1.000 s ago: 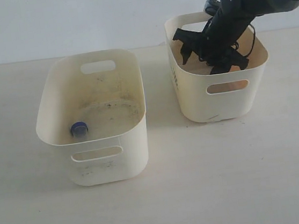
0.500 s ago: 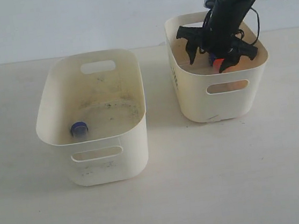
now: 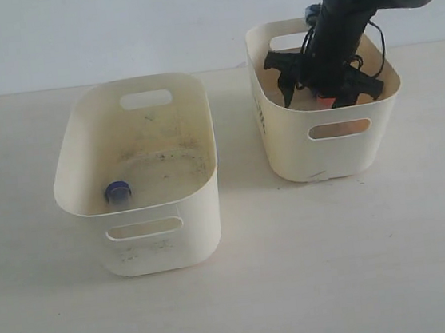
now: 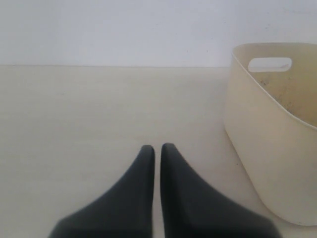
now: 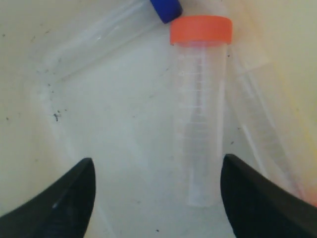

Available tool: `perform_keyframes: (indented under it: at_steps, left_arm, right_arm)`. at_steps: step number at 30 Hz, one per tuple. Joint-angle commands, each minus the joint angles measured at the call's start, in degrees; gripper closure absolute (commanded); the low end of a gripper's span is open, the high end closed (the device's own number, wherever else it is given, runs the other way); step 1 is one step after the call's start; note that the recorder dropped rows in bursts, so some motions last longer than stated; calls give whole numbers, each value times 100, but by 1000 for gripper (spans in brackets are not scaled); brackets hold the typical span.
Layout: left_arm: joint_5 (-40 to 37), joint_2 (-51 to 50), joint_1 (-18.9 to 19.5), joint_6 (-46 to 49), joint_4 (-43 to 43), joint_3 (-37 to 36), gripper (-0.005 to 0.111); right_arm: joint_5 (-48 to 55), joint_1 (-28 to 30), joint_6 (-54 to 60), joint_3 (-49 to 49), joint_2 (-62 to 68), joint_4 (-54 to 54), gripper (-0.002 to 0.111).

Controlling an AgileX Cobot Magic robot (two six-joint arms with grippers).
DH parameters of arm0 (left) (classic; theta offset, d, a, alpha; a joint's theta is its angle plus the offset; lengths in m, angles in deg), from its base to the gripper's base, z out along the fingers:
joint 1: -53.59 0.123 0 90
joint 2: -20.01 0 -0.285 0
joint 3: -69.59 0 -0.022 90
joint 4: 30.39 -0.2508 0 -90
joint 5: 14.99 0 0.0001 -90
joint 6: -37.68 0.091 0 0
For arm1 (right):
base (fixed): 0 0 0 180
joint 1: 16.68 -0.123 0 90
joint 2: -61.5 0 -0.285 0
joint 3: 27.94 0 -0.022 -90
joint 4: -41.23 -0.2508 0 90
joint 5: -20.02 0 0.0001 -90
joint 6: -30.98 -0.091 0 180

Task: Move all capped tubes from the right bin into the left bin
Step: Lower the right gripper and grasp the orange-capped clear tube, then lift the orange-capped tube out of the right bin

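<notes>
Centre the wide-spread, empty right gripper (image 5: 157, 166) over the barrel of the orange-capped tube (image 5: 200, 119) lying on the floor of the right bin (image 3: 284, 139), lower to straddle it, then close gently; avoid the neighbouring blue-capped tube (image 5: 106, 37) and the third clear tube (image 5: 257, 129) alongside, possibly touching it. Expect smooth, round, graduated clear plastic prone to rolling on the glossy, speckled cream floor; leave the clenched, empty left gripper (image 4: 154, 148) beside the left bin (image 4: 262, 134), home to a lone blue-capped tube (image 3: 118, 192).

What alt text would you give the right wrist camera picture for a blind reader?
An open right gripper hangs over an orange-capped tube lying on the speckled floor of the right bin. A blue-capped tube and a third clear tube lie beside it.
</notes>
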Motion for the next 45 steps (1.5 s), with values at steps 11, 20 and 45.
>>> perform_keyframes:
  at_steps: [11,20,45]
  left_arm:
    - [-3,22,-23,-12,50,-15,103]
    - [-3,22,-23,-12,50,-15,103]
    - [-3,22,-23,-12,50,-15,103]
  right_arm:
    - [-39,19,109,-36,323,131,42]
    - [-170,19,316,-36,323,131,61]
    - [248,19,1203,-561,-113,131,108]
